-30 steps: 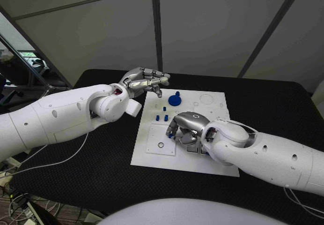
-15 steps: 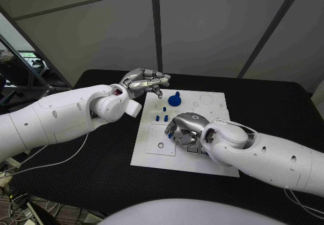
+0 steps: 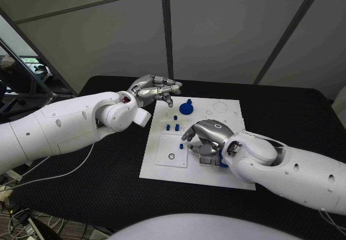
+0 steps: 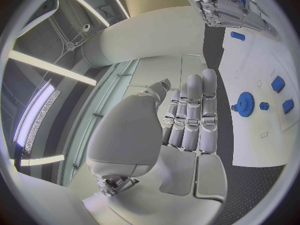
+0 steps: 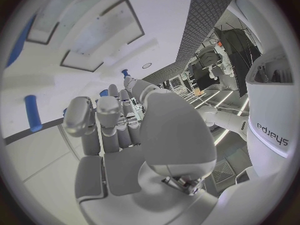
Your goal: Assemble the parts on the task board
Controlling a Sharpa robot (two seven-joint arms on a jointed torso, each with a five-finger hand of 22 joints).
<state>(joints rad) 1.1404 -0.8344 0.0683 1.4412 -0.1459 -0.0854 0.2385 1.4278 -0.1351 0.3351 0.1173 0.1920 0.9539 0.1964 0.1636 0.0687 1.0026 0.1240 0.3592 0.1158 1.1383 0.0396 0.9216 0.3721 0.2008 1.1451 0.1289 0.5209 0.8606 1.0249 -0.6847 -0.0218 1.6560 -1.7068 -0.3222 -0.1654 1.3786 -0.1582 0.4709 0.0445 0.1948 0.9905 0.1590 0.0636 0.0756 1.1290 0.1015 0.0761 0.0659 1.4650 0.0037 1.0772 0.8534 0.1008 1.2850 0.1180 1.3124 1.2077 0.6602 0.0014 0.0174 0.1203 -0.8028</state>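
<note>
The white task board (image 3: 164, 169) lies mid-table. On it are a blue gear (image 3: 187, 107), three small blue pegs (image 3: 172, 126) and a short blue piece (image 3: 181, 146) standing in the near-left plate. My right hand (image 3: 205, 136) hovers over the board's middle, fingers bent down and holding nothing, just right of that piece. Another blue part (image 3: 222, 161) shows by the slots under my right wrist. The right wrist view shows the upright blue piece (image 5: 32, 112) beside my fingers (image 5: 100, 117). My left hand (image 3: 154, 90) floats above the board's far left corner with nothing in it; its fingers (image 4: 194, 115) lie straight, near the gear (image 4: 244, 104).
Rectangular recessed slots (image 5: 94, 32) and a small ring (image 3: 171, 155) mark the board's near half. Round holes (image 3: 220, 106) sit at its far right corner. Black table (image 3: 288, 115) surrounds the board, with bare room on the right and front.
My right hand has lifted and shifted right, away from the short blue piece that was at its fingertips; the piece now stands alone on the board. My left hand barely moved.
</note>
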